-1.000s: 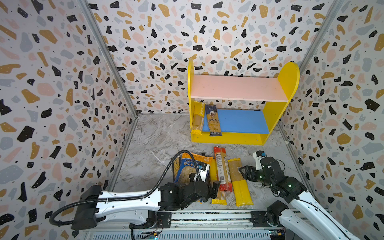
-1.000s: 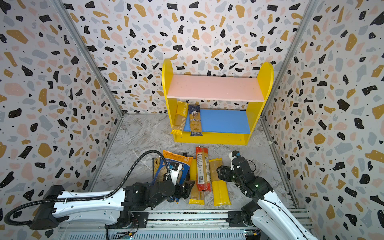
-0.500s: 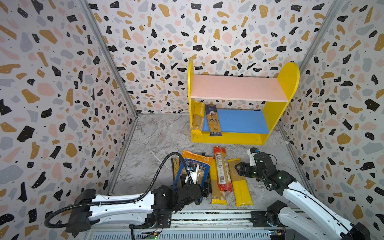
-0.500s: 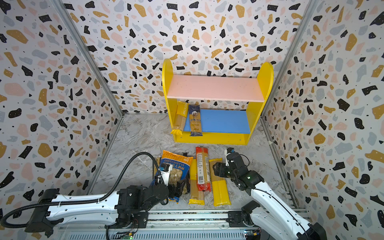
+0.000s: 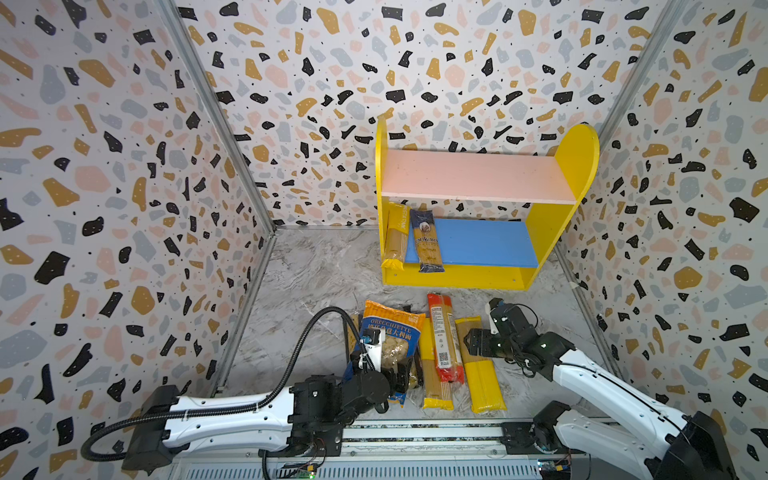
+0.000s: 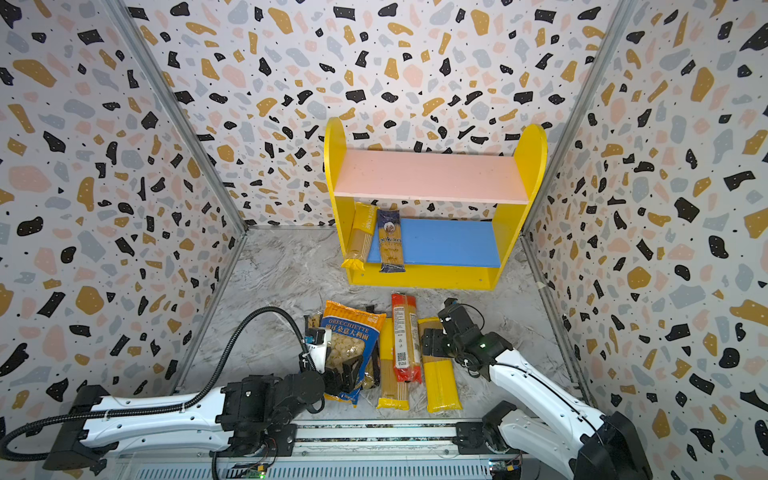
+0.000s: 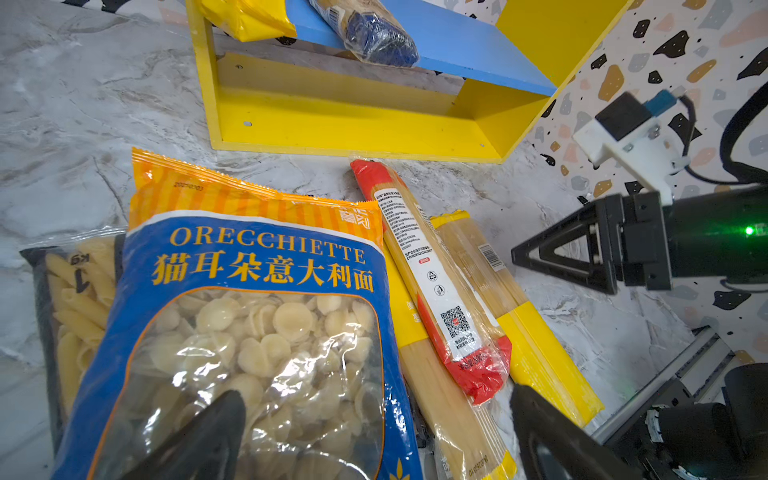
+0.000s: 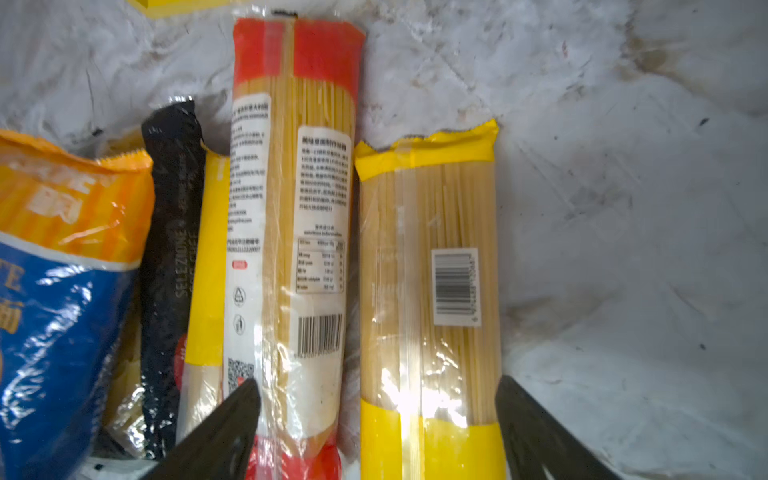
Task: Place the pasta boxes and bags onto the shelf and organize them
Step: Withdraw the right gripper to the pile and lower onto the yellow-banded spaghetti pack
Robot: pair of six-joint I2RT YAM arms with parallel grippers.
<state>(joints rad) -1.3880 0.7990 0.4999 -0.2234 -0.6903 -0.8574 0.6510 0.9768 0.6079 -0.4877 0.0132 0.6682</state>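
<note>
Bright even light, glare on plastic

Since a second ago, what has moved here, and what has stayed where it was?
The right gripper slid left and now hangs over the yellow spaghetti pack, its jaws opened wider. The left gripper shifted slightly left over the orecchiette bag, jaws wide open. Neither took hold of anything. All packs, the red spaghetti pack included, and the shelf stayed put.
</note>
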